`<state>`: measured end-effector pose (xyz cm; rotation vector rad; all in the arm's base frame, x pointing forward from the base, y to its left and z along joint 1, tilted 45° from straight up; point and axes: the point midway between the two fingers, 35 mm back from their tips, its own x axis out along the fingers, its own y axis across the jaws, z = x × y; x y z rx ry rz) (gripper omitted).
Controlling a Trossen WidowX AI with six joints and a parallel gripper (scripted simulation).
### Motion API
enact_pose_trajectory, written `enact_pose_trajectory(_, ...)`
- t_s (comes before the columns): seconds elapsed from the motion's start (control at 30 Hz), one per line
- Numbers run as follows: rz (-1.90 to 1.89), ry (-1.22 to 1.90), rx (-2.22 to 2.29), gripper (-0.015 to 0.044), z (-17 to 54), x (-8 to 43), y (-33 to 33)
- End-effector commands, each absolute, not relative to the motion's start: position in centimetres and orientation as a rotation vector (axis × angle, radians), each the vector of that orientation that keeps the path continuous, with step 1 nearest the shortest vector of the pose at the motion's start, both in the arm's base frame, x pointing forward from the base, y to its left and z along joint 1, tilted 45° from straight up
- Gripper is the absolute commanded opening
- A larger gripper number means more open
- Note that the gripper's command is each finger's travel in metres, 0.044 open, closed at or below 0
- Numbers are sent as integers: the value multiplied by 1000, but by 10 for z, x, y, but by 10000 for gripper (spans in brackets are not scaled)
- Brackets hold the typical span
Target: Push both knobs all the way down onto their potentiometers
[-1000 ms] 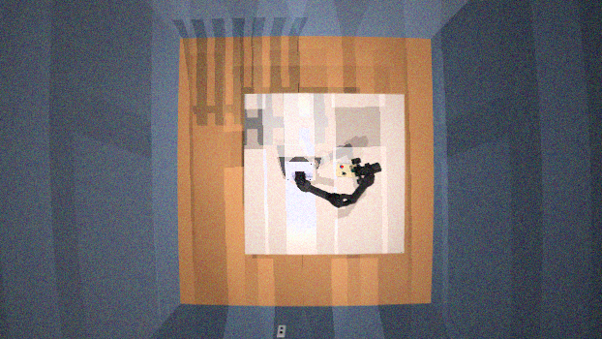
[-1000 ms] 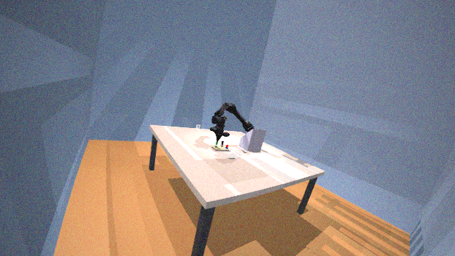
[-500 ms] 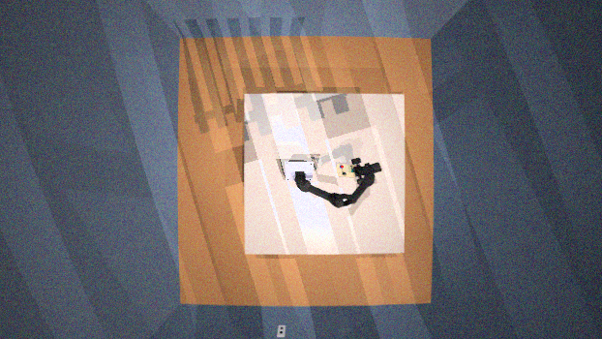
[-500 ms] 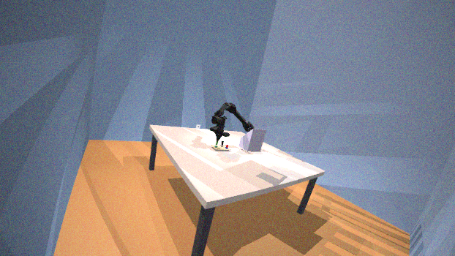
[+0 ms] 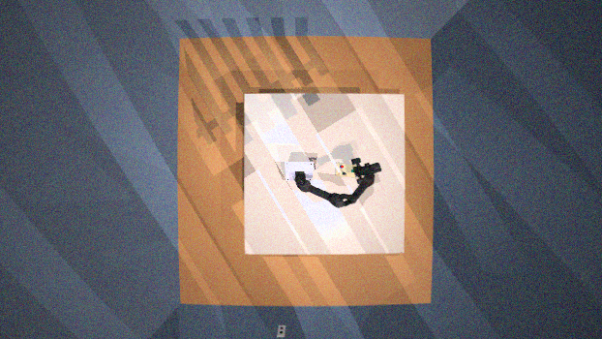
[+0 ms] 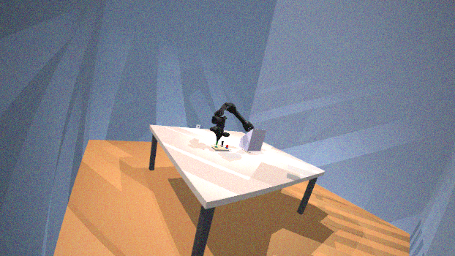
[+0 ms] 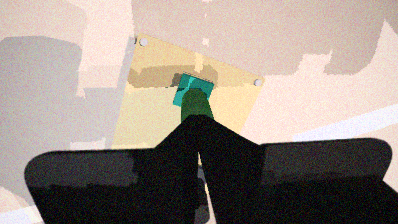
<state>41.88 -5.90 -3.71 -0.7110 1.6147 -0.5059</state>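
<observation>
The pale yellow circuit board (image 5: 349,168) (image 6: 220,148) (image 7: 150,117) stands on the table. In the wrist view a green knob (image 7: 195,102) (image 6: 216,143) is over a teal potentiometer (image 7: 198,83) on the board. A red knob (image 5: 342,167) (image 6: 227,146) is at the board's other side, with a blue part below it, and a dark upright part (image 6: 222,143) stands between them. My gripper (image 7: 196,122) (image 6: 217,140) is shut with nothing between its fingers. Its tips are directly over the green knob and hide its top; whether they touch it, and any gap under the knob, I cannot tell.
A pale box-like block (image 5: 292,169) (image 6: 257,140) stands on the white table (image 5: 285,232) (image 6: 205,183) beside the arm's base, on the red knob's side of the board. The arm bends around one side of the board. Screw heads (image 7: 143,42) mark the board's corners.
</observation>
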Motion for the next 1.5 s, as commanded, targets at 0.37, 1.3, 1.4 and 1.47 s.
enact_pose_trajectory(0.37, -508, 1614, -713, 0, -39, 419, -63)
enact_pose_trajectory(1.3, -508, 1614, -713, 0, -43, 419, -67)
enact_pose_trajectory(1.4, -508, 1614, -713, 0, -44, 419, -67)
enact_pose_trajectory(1.47, -508, 1614, -713, 0, -44, 419, -68)
